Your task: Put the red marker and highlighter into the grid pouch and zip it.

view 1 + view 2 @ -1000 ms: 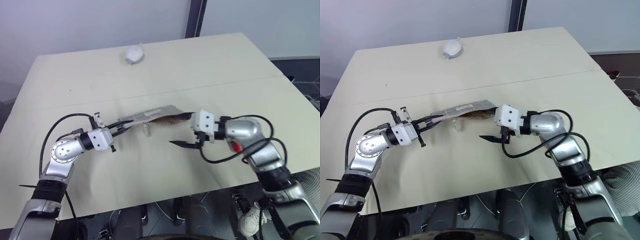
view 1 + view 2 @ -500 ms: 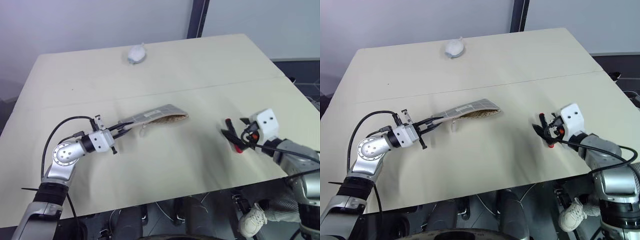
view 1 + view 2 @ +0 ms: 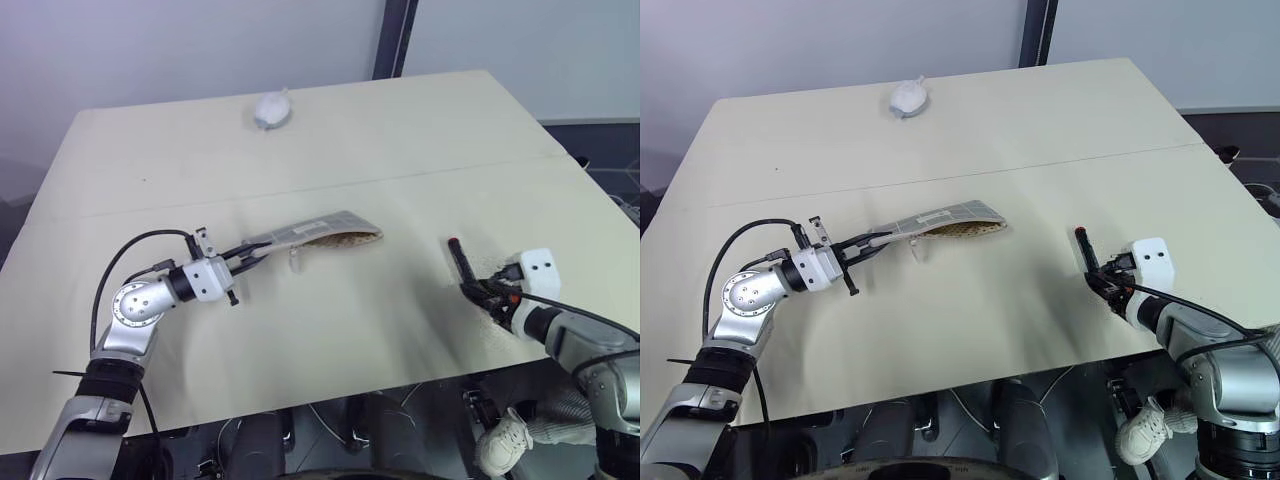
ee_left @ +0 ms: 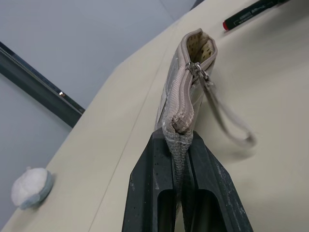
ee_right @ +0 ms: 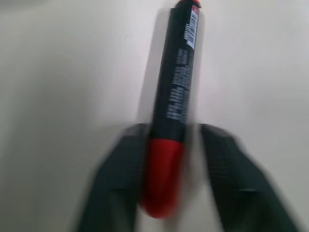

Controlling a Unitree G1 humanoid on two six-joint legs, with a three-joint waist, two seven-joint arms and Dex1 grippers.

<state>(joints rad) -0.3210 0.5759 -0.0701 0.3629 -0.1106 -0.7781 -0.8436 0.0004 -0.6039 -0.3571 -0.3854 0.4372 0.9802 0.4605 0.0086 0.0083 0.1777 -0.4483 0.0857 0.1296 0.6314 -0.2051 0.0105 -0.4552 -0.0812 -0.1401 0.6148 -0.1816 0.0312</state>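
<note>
The grid pouch (image 3: 318, 230), a flat grey fabric rectangle with a beige ribbed zipper edge and a thin looped pull strap, is held clear of the pale, matte counter (image 3: 330, 130). Its far end gapes open, showing a dotted tan lining. The left tool (image 4: 179, 145) is clamped flat on the pouch's closed end, its two black ridged fingers pressed against the fabric on either side.

The red marker (image 3: 462, 265), a slim dark cylinder with printed lettering, a glossy red cap and a red tip, lies on the counter well to the right of the pouch. The right tool (image 5: 186, 145) straddles the marker's capped end, with one finger on each side of the cap; its fingers are blurred, narrowly apart, and whether they touch the cap cannot be told.

A second ago the right tool hung wide open at the pouch's mouth; it has since swung right and down to the marker and narrowed. The left tool has kept its place and grip.

A small rounded white object (image 3: 270, 108) sits near the counter's far edge.
</note>
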